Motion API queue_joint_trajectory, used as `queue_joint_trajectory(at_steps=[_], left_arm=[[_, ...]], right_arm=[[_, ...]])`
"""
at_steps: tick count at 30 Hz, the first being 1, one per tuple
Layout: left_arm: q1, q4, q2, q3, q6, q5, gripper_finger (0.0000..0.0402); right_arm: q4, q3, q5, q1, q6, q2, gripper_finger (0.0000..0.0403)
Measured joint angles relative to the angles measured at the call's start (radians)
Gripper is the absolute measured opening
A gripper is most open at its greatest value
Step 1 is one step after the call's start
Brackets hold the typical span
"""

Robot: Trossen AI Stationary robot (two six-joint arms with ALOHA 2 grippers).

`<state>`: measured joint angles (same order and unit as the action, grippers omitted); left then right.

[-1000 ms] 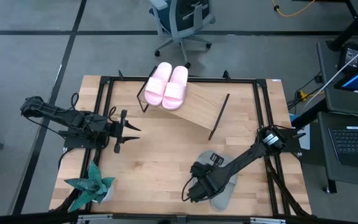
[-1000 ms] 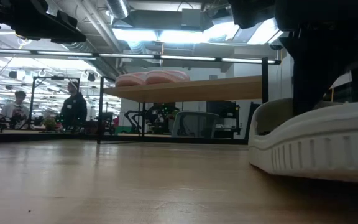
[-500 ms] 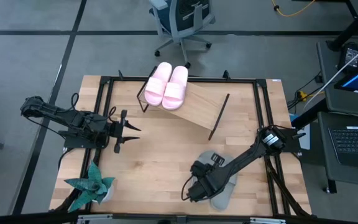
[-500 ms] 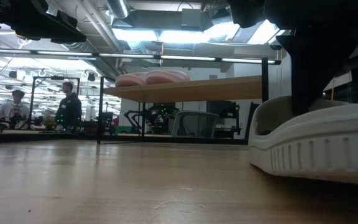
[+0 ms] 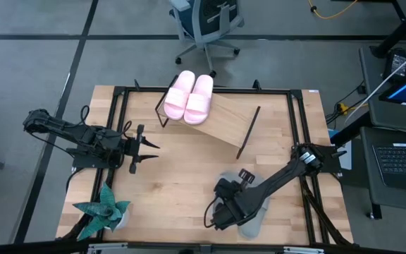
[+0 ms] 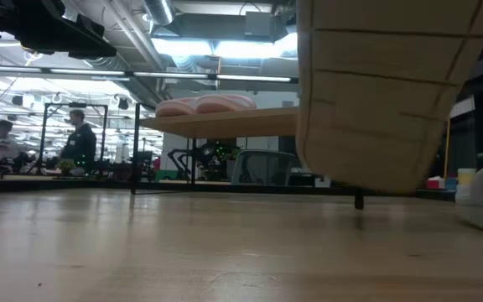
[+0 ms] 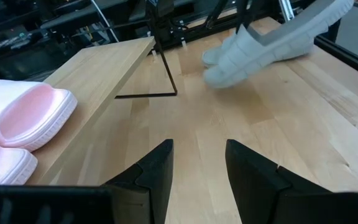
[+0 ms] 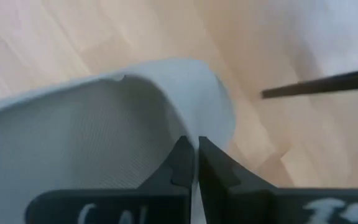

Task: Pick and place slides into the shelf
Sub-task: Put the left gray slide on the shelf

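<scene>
Two pale pink slides (image 5: pixel 189 97) lie side by side on the high left end of the slanted wooden shelf (image 5: pixel 225 121). My right gripper (image 5: pixel 219 210) is shut on one grey-green slide (image 6: pixel 367 92), whose ribbed sole faces the low camera. In the left wrist view this slide (image 7: pixel 278 34) hangs tilted above the table. The second grey-green slide (image 5: pixel 254 220) rests sole down on the table near its near edge, partly under the right arm. My left gripper (image 5: pixel 144 147) is open and hovers over the table's left part. My right gripper pinches a thin edge of the grey-green slide (image 8: pixel 197 134) between its two shut fingers (image 8: pixel 180 163); which part of the slide that edge belongs to, I cannot tell. The slide is lifted off the table and tilted, one end high and one low.
A small green plant (image 5: pixel 103 210) stands at the table's near left corner. A black metal frame (image 5: pixel 122 92) runs around the tabletop. An office chair (image 5: pixel 206 25) stands beyond the far edge. People show far off in the room behind (image 6: pixel 78 138).
My right gripper has risen and shifted slightly toward the table's left edge, lifting the grey-green slide. The slide lay on the table a second ago; now it is up and tipped, with its sole toward the low camera. The second grey-green slide stayed where it was.
</scene>
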<state>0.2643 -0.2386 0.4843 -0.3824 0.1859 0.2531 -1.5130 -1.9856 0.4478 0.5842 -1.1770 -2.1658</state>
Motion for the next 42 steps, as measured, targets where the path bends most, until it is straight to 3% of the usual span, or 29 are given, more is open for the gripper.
queue_joint_trajectory(at_steps=[14, 27, 42], left_arm=[[0.000, 0.000, 0.000, 0.000, 0.000, 0.000, 0.0139], [0.000, 0.000, 0.000, 0.000, 0.000, 0.000, 0.0139], [0.000, -0.009, 0.000, 0.000, 0.000, -0.002, 0.0139]], right_arm=[[-0.057, -0.193, 0.201, 0.000, 0.146, 0.000, 0.0011], [-0.058, -0.217, 0.468, -0.044, 0.374, 0.001, 0.0011], [-0.059, -0.217, 0.536, -0.214, 0.503, 0.144, 0.0011]])
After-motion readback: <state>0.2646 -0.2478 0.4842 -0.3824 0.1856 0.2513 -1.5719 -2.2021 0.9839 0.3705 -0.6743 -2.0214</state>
